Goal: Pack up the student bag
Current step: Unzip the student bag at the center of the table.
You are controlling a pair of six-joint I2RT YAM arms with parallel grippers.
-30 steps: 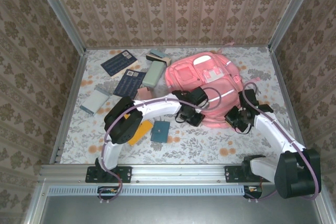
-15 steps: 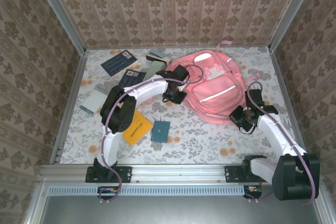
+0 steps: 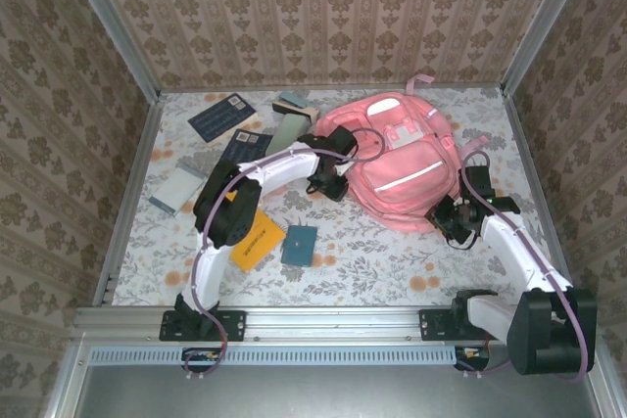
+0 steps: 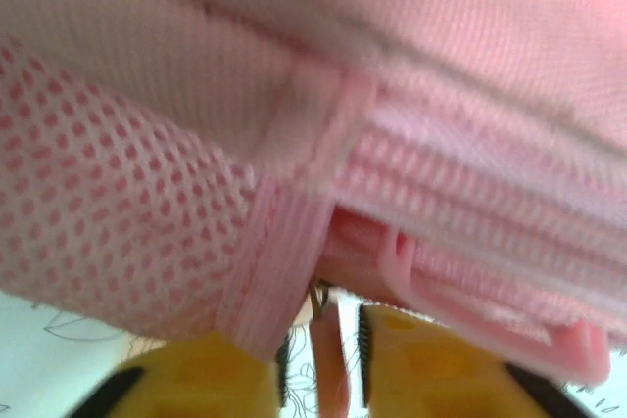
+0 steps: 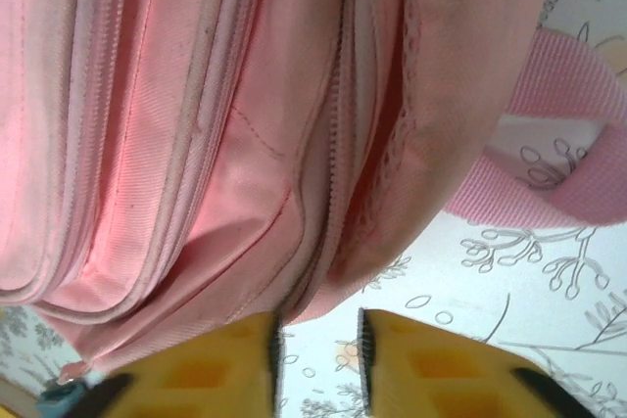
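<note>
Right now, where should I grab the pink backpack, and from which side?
Likely the flat webbing strap trailing from the student bag's right side, approached from the right: it lies clear of the bulging body, thin enough to pinch.

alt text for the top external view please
A pink student bag lies on a floral table, the left gripper at its left edge and the right gripper at its near-right corner. Books and cards lie scattered to its left.
</note>
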